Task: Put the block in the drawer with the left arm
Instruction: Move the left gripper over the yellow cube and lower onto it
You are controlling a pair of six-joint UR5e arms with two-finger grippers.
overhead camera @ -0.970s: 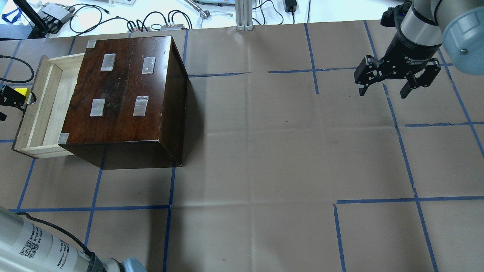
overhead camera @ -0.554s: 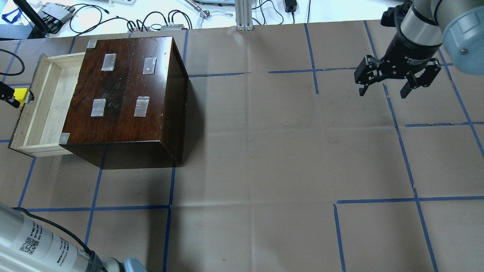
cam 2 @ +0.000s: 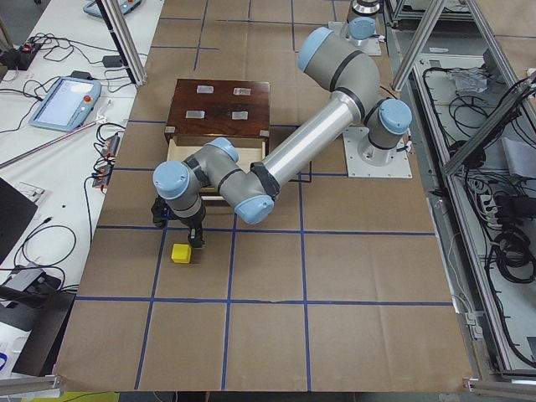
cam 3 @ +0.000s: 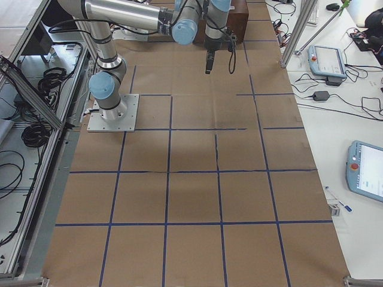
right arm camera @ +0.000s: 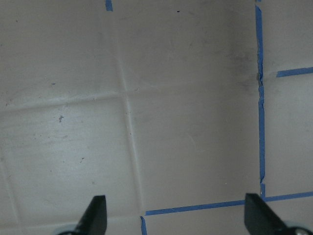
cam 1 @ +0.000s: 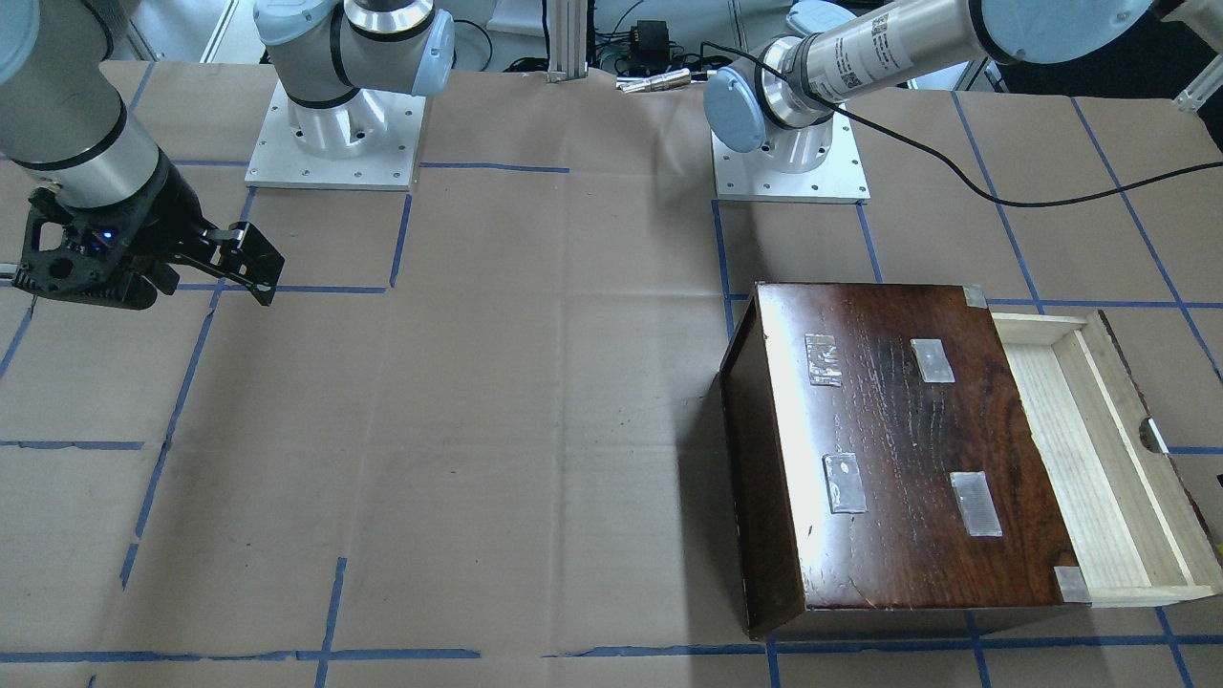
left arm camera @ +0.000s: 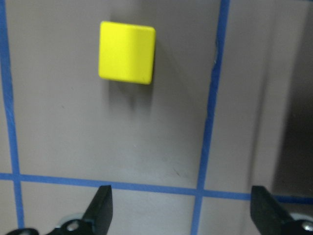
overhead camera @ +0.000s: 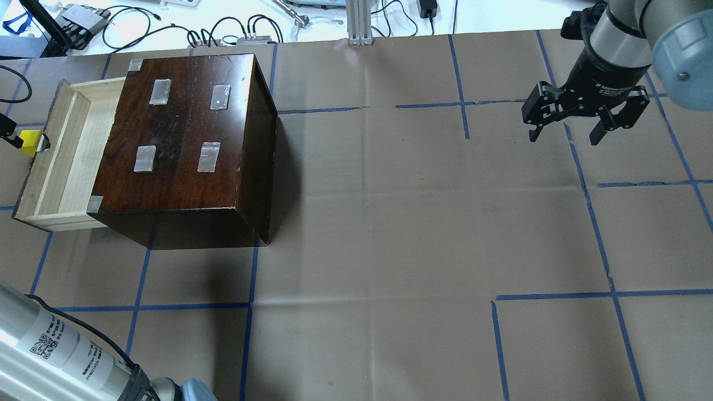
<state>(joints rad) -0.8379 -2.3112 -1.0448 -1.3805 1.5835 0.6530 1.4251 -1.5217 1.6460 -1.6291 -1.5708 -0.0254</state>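
Brown paper tabletop (left arm camera: pixel 73 137) bears the small yellow cube (left arm camera: pixel 127 51), lying apart from the black left gripper (left arm camera: pixel 182 209). Jaws spread wide, empty.

The left tool (left arm camera: pixel 182 203) has moved toward the block (overhead camera: pixel 30 142). A second ago it showed at the block's side in the overhead view; now only a sliver remains at the left edge. The block lies alone on the table (overhead camera: pixel 356 223), a touch lower. The drawer (overhead camera: pixel 42 167) stands slightly farther out. The left arm's forearm (overhead camera: pixel 50 356) has shifted upward in the overhead view.
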